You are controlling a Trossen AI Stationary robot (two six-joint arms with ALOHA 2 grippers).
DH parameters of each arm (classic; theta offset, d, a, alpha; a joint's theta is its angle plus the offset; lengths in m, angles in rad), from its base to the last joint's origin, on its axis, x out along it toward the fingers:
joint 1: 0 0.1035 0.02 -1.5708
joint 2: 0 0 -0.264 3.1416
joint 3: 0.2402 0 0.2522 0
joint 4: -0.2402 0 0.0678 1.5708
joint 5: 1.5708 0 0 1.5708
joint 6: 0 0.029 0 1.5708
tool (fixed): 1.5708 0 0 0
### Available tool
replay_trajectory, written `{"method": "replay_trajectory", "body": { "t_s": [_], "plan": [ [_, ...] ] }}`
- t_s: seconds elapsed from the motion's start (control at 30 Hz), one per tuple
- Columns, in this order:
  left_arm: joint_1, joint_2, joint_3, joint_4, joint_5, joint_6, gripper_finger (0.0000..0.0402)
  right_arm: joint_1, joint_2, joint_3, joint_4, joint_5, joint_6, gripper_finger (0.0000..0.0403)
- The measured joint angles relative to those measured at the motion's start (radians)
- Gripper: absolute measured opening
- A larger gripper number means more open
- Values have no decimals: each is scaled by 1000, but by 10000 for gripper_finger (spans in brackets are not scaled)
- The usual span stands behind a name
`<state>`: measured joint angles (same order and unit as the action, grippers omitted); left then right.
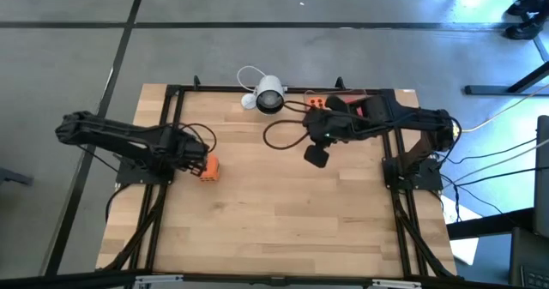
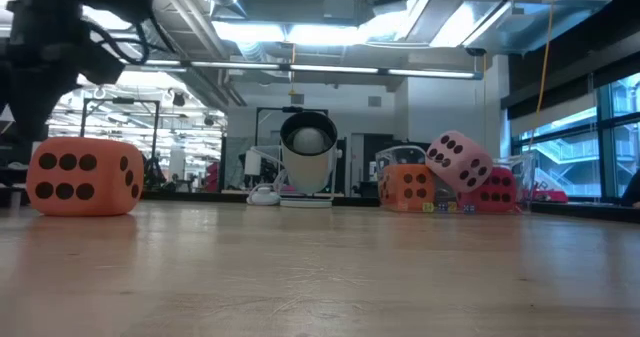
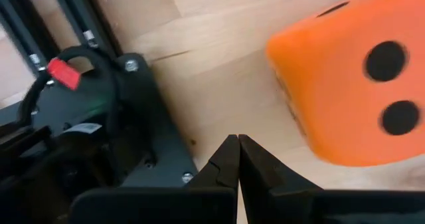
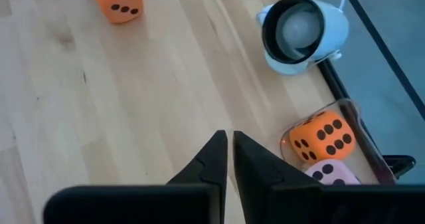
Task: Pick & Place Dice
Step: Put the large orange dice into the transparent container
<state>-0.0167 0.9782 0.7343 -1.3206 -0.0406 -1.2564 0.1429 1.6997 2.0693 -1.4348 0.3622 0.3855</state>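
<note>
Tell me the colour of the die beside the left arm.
Orange with dark dots. The die shows best in the low view.

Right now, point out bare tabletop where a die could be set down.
Free: the wooden table between the lone orange spotted die and the right gripper. Crowded: the back edge, with the white round camera and clustered orange die.

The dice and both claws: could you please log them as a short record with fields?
left claw: shut, empty, beside an orange die on the table
right claw: shut, empty, above bare wood
far edge: orange die and pink die in a clear container; red die next to them
white camera: at the far edge
</note>
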Motion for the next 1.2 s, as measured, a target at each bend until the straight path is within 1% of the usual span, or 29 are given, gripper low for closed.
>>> {"method": "replay_trajectory", "body": {
  "t_s": [0.13,0.3,0.4,0.43,0.53,0.63,0.7,0.77,0.83,0.93,1.0,1.13,1.2],
  "plan": [
    [26,43,2,1,27,40,1,11,0,0,-2,-3,0,26],
    [30,121,5,10,57,118,1,9,0,0,-2,-3,-1,26],
    [17,150,20,132,40,249,1,10,0,0,-3,-3,-5,26],
    [15,159,25,147,34,274,2,10,0,0,-3,-3,-4,26],
    [45,178,21,76,21,331,1,10,0,0,-22,-7,-3,26],
    [79,189,24,98,66,416,1,15,0,0,-48,-11,-3,26],
    [94,192,22,101,52,431,2,17,0,0,-57,-11,-3,26],
    [103,192,22,147,28,457,1,17,0,0,-57,-11,-3,26],
    [118,199,23,201,30,511,1,16,0,0,-57,-11,-3,26],
    [139,227,23,256,43,555,2,16,0,-1,-57,-11,-5,26],
    [151,261,23,304,69,574,1,16,0,-1,-58,-11,-4,26],
    [152,338,23,516,147,587,2,23,0,-1,-70,-11,-3,26],
    [148,375,23,631,185,567,1,28,0,-1,-78,-11,0,26]
  ]
}}
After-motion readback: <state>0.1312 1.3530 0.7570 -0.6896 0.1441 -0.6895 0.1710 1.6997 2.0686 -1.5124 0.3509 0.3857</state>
